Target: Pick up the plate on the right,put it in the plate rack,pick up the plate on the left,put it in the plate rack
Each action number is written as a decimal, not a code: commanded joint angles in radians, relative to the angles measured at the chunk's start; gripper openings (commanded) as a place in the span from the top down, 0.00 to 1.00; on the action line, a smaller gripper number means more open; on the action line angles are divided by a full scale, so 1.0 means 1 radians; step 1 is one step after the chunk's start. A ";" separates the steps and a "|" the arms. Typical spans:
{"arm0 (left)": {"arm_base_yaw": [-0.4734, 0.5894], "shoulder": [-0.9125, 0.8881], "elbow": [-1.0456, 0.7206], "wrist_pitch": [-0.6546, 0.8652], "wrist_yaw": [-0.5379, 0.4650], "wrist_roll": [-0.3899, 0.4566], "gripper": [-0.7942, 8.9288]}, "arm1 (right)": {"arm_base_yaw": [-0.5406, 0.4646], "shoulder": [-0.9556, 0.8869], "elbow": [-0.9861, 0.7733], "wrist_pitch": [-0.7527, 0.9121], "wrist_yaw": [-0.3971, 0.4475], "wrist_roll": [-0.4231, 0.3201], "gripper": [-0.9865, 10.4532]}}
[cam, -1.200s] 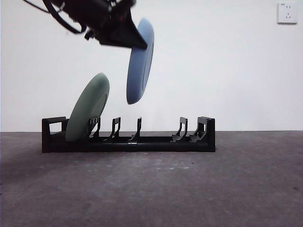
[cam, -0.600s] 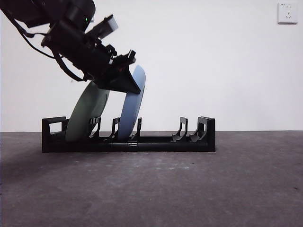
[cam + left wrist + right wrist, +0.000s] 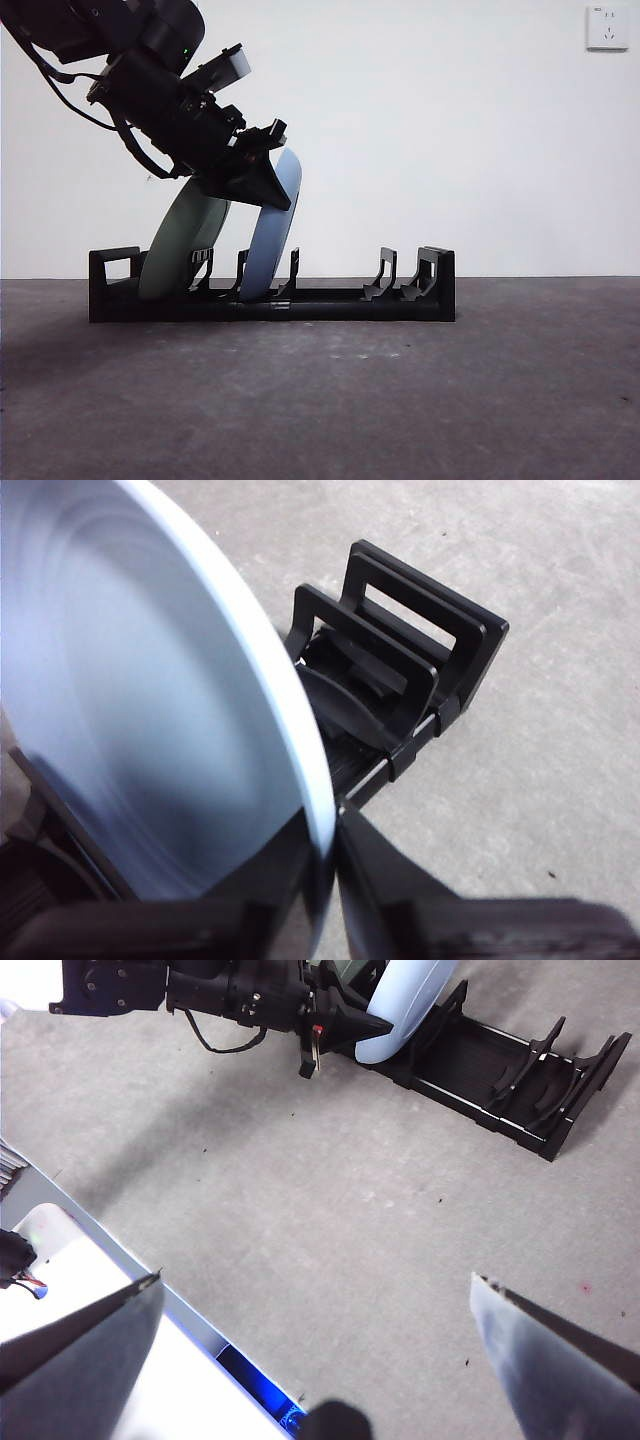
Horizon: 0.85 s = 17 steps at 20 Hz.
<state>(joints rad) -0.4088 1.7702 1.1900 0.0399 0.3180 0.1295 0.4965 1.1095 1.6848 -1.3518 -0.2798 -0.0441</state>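
Your left gripper (image 3: 262, 185) fingers pinch the blue plate (image 3: 270, 235), its lower edge below them, seemingly seated in the plate rack (image 3: 420, 300).

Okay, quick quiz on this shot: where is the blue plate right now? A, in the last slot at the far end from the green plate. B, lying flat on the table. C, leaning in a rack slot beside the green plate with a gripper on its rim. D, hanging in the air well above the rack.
C: the blue plate leans in a slot of the plate rack next to the green plate, with the left gripper clamped on its upper rim.
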 commanded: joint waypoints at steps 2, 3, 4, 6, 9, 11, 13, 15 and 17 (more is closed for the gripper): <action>-0.007 0.012 -0.008 -0.024 0.003 -0.028 0.73 | 0.002 0.006 -0.003 0.008 -0.001 -0.011 0.45; -0.012 0.008 -0.008 -0.024 0.003 -0.030 0.72 | 0.002 0.006 -0.003 0.009 -0.001 -0.012 0.45; -0.016 0.002 -0.008 -0.024 0.003 -0.030 0.72 | 0.002 0.006 -0.003 0.010 0.000 -0.013 0.45; -0.019 -0.013 -0.008 -0.024 0.003 -0.030 0.72 | 0.002 0.006 -0.003 0.010 0.000 -0.013 0.45; -0.025 -0.055 -0.008 -0.039 0.003 -0.033 0.72 | 0.002 0.006 -0.003 0.011 0.000 -0.016 0.45; -0.030 -0.098 -0.008 -0.056 0.003 -0.032 0.72 | 0.002 0.006 -0.003 0.014 0.000 -0.018 0.45; -0.031 -0.158 -0.008 -0.096 0.003 -0.032 0.72 | 0.002 0.006 -0.003 0.018 0.000 -0.022 0.45; -0.034 -0.233 -0.008 -0.147 0.003 -0.032 0.72 | 0.002 0.006 -0.003 0.018 0.000 -0.031 0.45; -0.040 -0.322 -0.008 -0.223 0.003 -0.032 0.72 | 0.002 0.007 -0.003 0.019 0.000 -0.039 0.45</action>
<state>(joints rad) -0.4435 1.4586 1.1892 -0.1829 0.3176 0.1036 0.4969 1.1137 1.6848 -1.3384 -0.2798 -0.0692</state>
